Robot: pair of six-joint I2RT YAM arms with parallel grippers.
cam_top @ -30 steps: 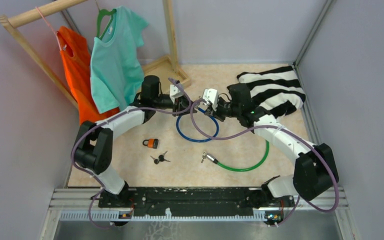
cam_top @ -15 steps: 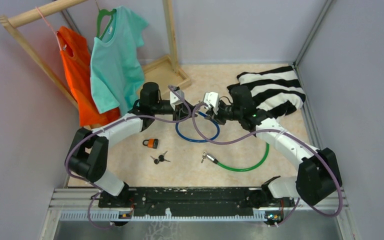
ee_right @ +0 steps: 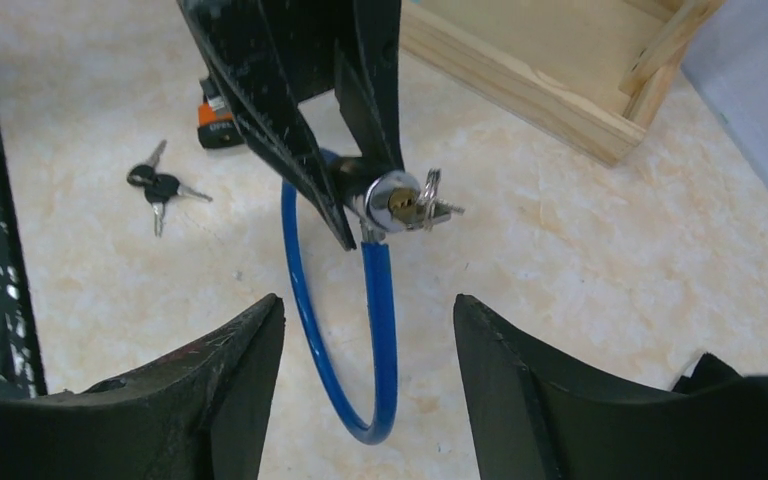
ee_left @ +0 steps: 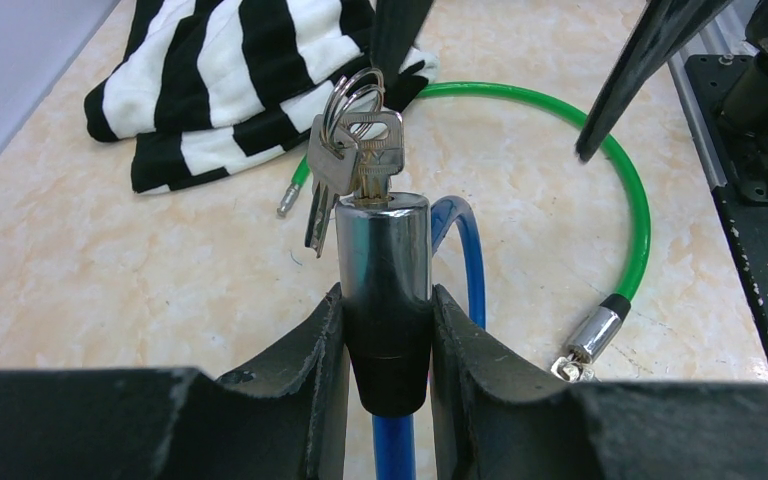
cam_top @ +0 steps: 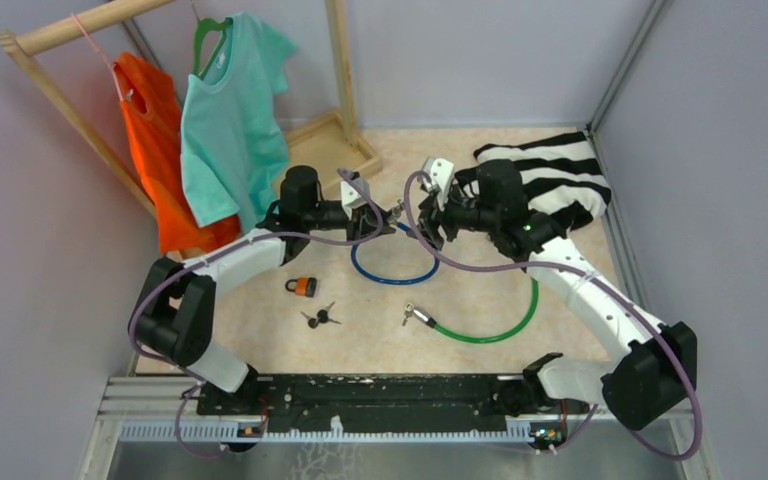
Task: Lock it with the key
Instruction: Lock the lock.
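Gripping the chrome cylinder of the blue looped cable lock, the left pincer points its keyhole end toward the right arm. A silver key, hung on a steel ring, sits fully in that keyhole, so insertion looks done. Whether it was turned, and the lock truly fastened, cannot be told. The right pincer hangs with jaws wide apart and empty, facing the key head-on, near it but not touching; the key lies just beyond its fingertips.

Striped cloth back right — teal shirt, orange shirt on wooden rack
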